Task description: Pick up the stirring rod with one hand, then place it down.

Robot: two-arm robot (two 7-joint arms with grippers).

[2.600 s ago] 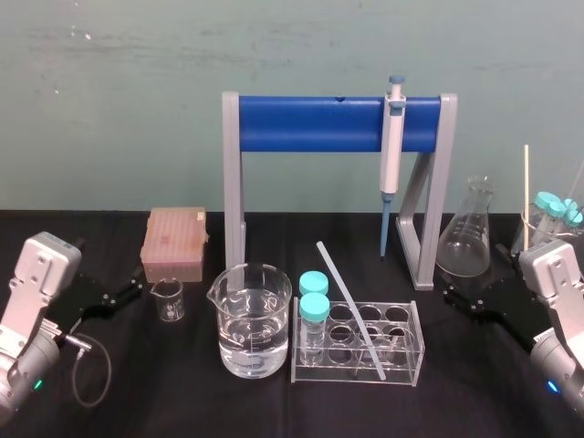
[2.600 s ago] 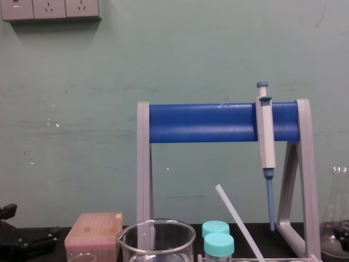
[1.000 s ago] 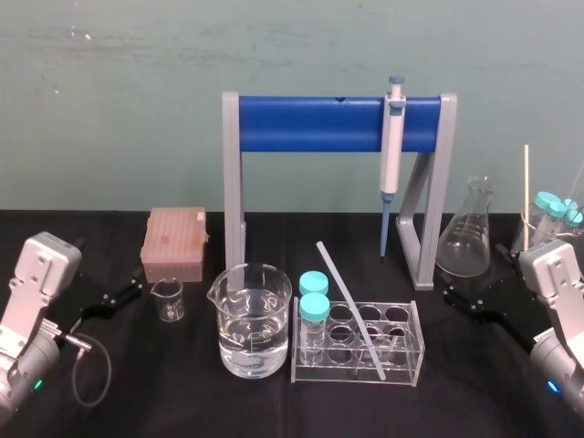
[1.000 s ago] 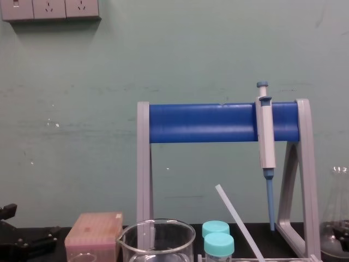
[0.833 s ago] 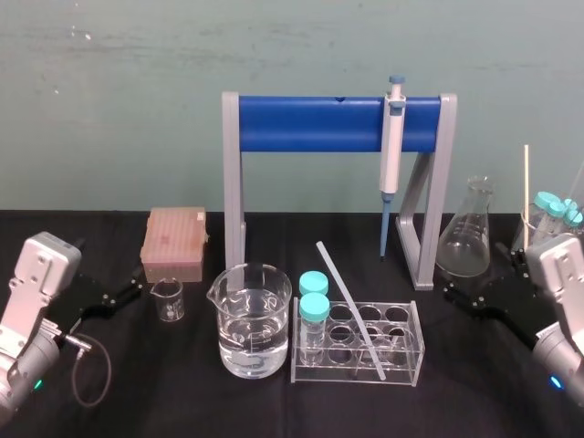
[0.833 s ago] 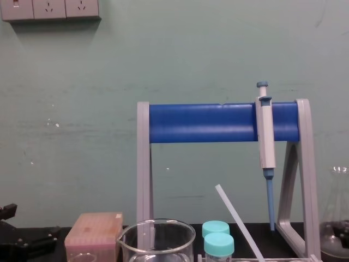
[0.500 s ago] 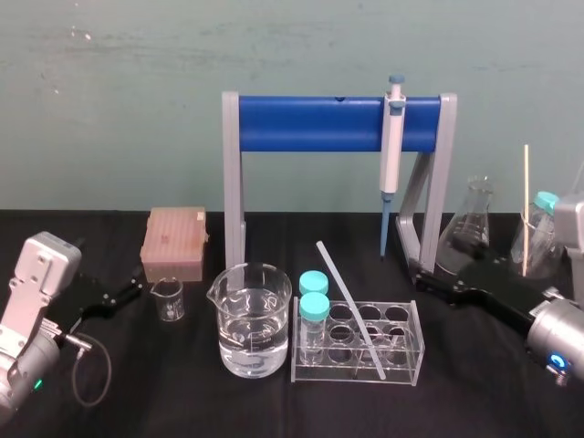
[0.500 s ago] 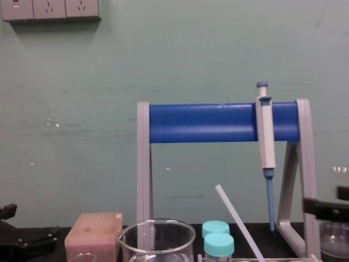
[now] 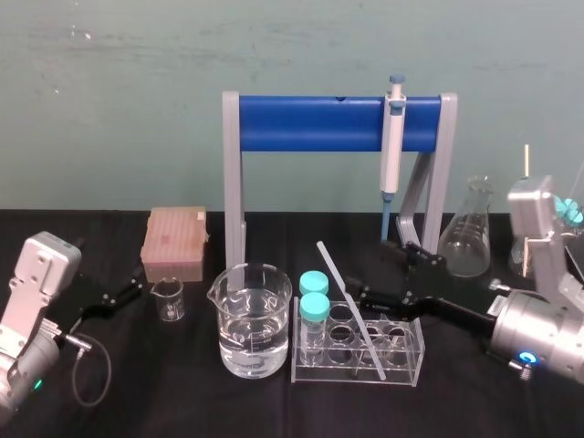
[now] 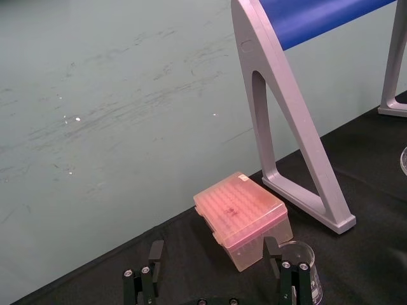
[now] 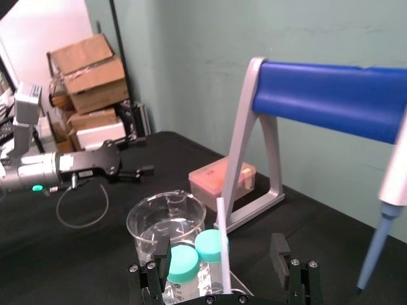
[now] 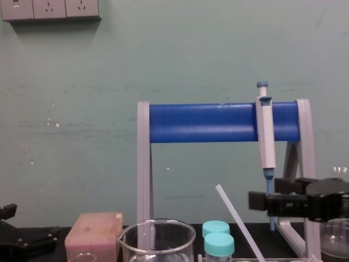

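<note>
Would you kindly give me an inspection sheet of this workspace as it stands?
Surface: black cloth; no spills seen.
Job's things: rod leans tilted in the clear rack, ungripped.
Clutter: water beaker, small beaker, pink box, two teal-capped tubes in the rack, pipette hanging on the blue stand, flask.
Grippers: right gripper open, at the rod above the rack; left gripper open, parked by the small beaker.
Cables: grey loop beside the left arm.
Surroundings: teal wall, sockets, cardboard boxes beyond the table.
</note>
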